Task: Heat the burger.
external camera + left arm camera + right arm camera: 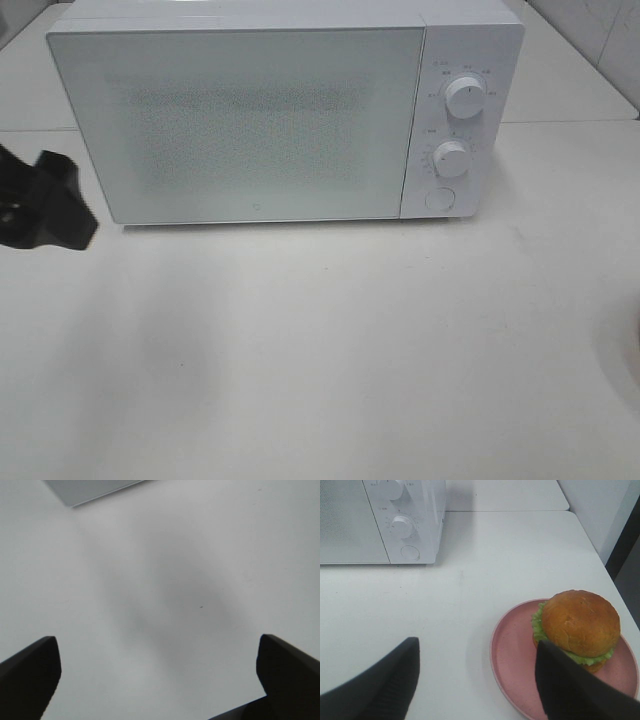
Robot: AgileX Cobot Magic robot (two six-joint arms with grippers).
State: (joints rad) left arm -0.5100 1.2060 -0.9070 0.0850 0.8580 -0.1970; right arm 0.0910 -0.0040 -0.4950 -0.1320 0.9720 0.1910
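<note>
Sitting on pink plate, burger lies at 2 o'clock from right gripper, closest arm; fingers wide, empty; left gripper wide, empty, over bare table; microwave door closed.

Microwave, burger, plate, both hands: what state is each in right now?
Microwave: door shut.
Burger: whole, on the plate, not gripped.
Plate: flat on the table, outside the microwave.
Left hand: open, empty, above bare table.
Right hand: open, empty, one finger in front of the burger.
</note>
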